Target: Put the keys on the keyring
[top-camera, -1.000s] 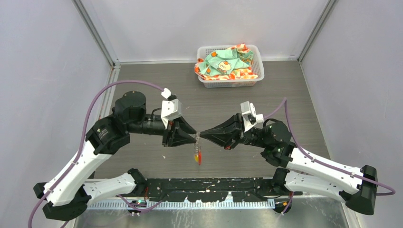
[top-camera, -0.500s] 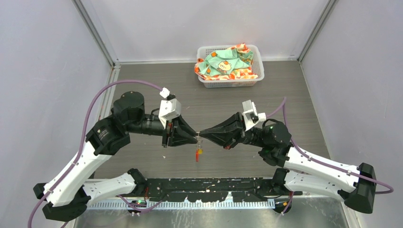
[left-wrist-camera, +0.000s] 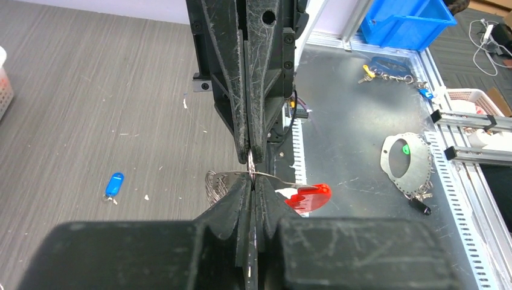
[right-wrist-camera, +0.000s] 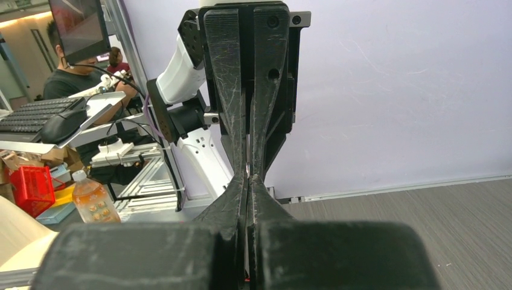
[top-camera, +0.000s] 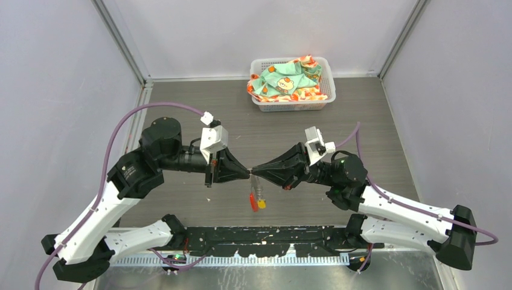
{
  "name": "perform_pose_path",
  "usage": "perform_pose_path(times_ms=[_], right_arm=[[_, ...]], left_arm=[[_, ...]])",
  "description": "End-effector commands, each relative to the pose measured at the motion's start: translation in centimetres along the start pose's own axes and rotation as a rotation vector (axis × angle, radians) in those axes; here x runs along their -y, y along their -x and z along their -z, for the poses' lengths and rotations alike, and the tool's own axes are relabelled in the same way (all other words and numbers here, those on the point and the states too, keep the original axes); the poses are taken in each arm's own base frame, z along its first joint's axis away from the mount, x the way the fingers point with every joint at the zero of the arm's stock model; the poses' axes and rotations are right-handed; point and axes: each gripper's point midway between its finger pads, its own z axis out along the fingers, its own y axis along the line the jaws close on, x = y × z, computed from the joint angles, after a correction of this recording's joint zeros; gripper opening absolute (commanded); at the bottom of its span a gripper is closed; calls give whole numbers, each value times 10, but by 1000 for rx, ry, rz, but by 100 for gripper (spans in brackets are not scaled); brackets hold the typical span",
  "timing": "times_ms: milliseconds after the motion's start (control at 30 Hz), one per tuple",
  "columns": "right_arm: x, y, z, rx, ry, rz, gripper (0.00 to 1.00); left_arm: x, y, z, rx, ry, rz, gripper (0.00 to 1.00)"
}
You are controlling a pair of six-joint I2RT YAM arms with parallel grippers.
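Your left gripper (top-camera: 245, 173) and right gripper (top-camera: 256, 171) meet tip to tip, both clamped on the keyring (left-wrist-camera: 307, 197), with the yellow key (top-camera: 261, 204) at 6 o'clock of them

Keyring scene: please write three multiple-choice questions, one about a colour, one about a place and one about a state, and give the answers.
1. What colour is the long tag on the keyring?
A) green
B) red
C) white

2. Where is the blue-tagged key?
A) lying on the table
B) hanging on the keyring
C) held in a claw

3. How are the left claw and the right claw?
A) both open
B) only the left claw open
C) both shut on the keyring

Answers:
1 B, the tag hangs red below the claws.
2 A, the left wrist view shows it flat on the wood, apart from both claws.
3 C, the tips meet and pinch the thin ring.
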Motion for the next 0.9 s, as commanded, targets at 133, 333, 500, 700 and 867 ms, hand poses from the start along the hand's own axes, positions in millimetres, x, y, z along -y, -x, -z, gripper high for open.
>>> perform_pose_path(times_ms=[133, 333, 500, 700, 867], right_arm=[[-5, 8, 0, 2, 9, -11, 22], [9, 20, 17, -34, -143, 57, 50], [25, 23, 25, -122, -281, 43, 53], [43, 6, 24, -236, -401, -64, 56], [39, -16, 23, -293, -358, -103, 63]], left_arm=[[-14, 7, 4, 5, 75, -74, 0], [-47, -28, 18, -139, 196, -379, 0], [-68, -37, 26, -207, 236, -743, 0], [-70, -39, 24, -211, 225, -1051, 0], [-66, -35, 23, -182, 210, -1233, 1]])
